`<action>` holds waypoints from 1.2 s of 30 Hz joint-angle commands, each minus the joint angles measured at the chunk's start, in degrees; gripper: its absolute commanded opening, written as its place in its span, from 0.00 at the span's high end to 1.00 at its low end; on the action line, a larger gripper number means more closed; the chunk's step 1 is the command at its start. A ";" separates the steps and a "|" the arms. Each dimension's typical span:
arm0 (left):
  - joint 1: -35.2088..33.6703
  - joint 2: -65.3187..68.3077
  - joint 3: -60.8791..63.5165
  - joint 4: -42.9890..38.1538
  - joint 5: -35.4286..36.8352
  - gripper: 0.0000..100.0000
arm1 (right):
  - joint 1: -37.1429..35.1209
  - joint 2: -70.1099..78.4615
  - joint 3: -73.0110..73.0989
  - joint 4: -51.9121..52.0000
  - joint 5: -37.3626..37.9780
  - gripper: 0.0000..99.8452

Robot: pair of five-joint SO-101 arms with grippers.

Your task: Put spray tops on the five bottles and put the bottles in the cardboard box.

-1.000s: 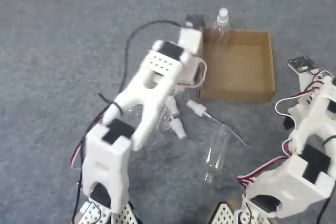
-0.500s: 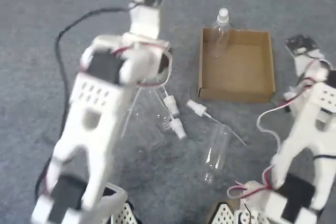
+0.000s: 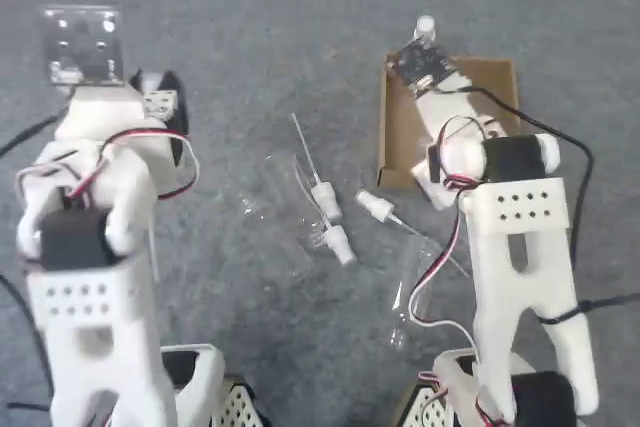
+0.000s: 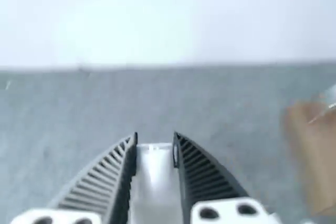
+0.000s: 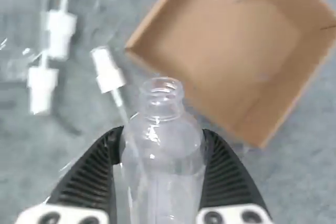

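Bottle point(image 5: 160, 129), clear and uncapped, is pinched by the right gripper point(image 5: 161, 136) just beside the cardboard box point(image 5: 236, 45) | white spray top point(image 4: 155, 171) is clamped in the left gripper point(image 4: 155, 140) above grey carpet point(image 3: 250, 67) | three loose spray tops point(image 3: 338, 243) are seen lying between the arms

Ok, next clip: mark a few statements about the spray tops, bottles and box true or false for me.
1. Three loose spray tops lie on the carpet. True.
2. The bottle at the right tool wears a spray top. False: its neck is open.
3. The cardboard box holds five bottles. False: one topped bottle stands at its far edge.
4. The left tool is well away from the box. True.
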 commanded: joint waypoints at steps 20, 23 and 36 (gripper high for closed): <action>2.99 55.65 0.92 -16.88 -10.37 0.87 | 15.60 -3.21 -0.44 7.16 10.11 0.99; 2.64 56.88 -2.15 -13.01 -10.55 0.85 | 15.16 -3.12 -0.44 7.08 10.11 0.99; 3.16 60.31 -14.20 5.89 -16.18 0.85 | 15.08 -3.38 -0.44 7.34 10.11 0.99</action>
